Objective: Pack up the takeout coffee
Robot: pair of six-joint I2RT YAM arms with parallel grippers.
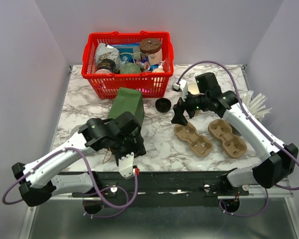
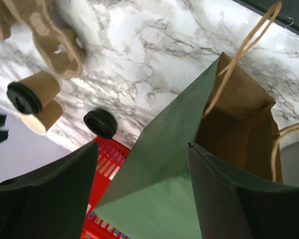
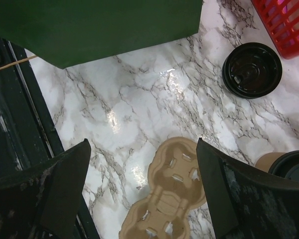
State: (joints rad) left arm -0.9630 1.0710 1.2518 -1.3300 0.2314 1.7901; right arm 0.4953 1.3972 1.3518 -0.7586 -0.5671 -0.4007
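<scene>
Left wrist view puts the left claw (image 2: 142, 169) at the mouth of the green paper bag (image 2: 159, 149). Its 2 fingers stand wide apart, apparently 1 inside the brown lining and 1 outside, with the green wall between them and nothing pinched. Beyond that claw's tips, past the bag, lie the loose black lid (image 2: 100, 123) and then the takeout coffee (image 2: 48, 115). This is an open tan cup with a white rim, touching or nearly touching a lidded cup (image 2: 41, 85) of the same tan paper. The right claw (image 3: 142, 149) is also spread and empty, hanging over a pulp carrier (image 3: 167, 199). The lidded cup sits just beside 1 of its fingers, while the open cup lies outside that claw's own camera view.

Several things look likely to go wrong. With the bag wall unclamped, the bag could sag or slide as the cup arrives and close its mouth. Because the 2 cups stand so close, the right claw could close on the lidded one or knock it over. A hard squeeze could crush the thin paper, and a tilt could spill any contents, which cannot be seen.

Count: 2 claws, 1 bag with 2 twine handles (image 2: 249, 40), 2 tan cups, 1 loose lid, 2 pulp carriers, and 1 red basket (image 1: 124, 85) beyond both claws.
</scene>
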